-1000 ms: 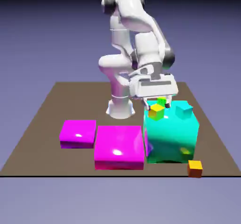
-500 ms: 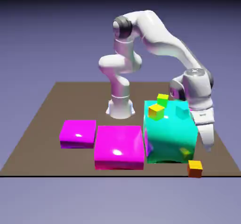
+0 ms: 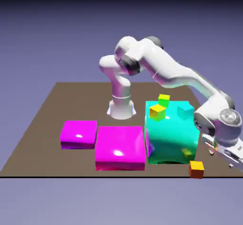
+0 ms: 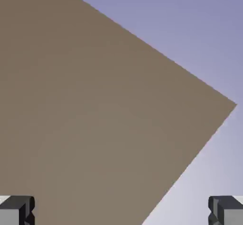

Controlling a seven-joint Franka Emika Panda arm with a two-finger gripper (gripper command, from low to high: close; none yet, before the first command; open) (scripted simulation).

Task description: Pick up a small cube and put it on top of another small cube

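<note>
The small cube [image 3: 196,168], orange-red with a yellow top, sits on the table near the front edge, just in front of the big teal block [image 3: 170,136]. The lime-green and yellow cube [image 3: 164,99] rests on the teal block's far top edge. My gripper [image 3: 222,155] hangs low at the exterior view's right, to the right of the orange-red cube and apart from it. In the hand view my gripper [image 4: 121,212] is open, its fingertips [image 4: 16,210] set wide with only bare table between them. Neither cube shows there.
A tiny yellow-orange cube [image 3: 157,111] and a tiny teal cube [image 3: 185,111] also lie on the teal block. Two flat magenta blocks [image 3: 119,147] [image 3: 79,133] lie to its left. The hand view shows the brown table [image 4: 95,124] and its corner [image 4: 235,105].
The arm has swung from over the teal block's top out to the exterior view's right and down toward the table's front corner. No cube has moved.
</note>
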